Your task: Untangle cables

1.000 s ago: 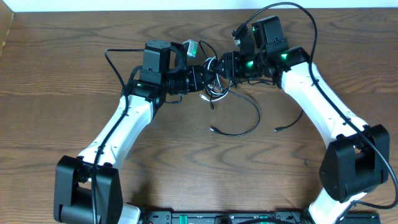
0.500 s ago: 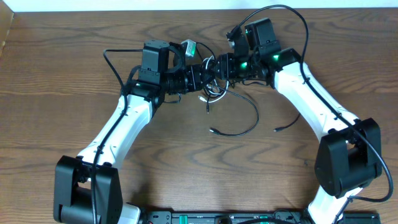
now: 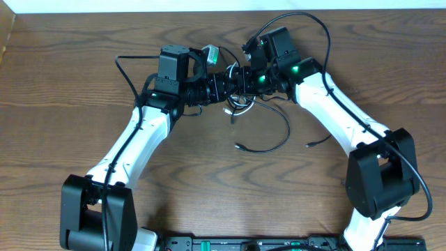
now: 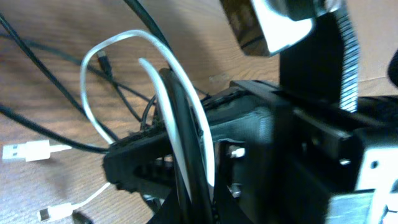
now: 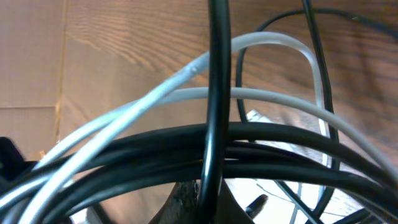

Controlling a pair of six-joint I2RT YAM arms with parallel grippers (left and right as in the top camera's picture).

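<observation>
Right fingers (image 3: 239, 74) leftward, tight on cables (image 3: 242, 104)

A: Both arms alike?
B: Yes: left arm (image 3: 136, 143) and right arm (image 3: 339, 115), white shells with black joints and bases.
A: Anything else?
B: Green lights (image 3: 296, 68) at the right wrist — thick black wires (image 3: 301, 14) looping off each.

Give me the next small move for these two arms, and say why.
Probably ease the right hand slowly away from the left hand. Both look shut on the cables, meeting over one knot, with white and black strands crossing in both wrist views; a gentle pull should show which loops bind.
</observation>
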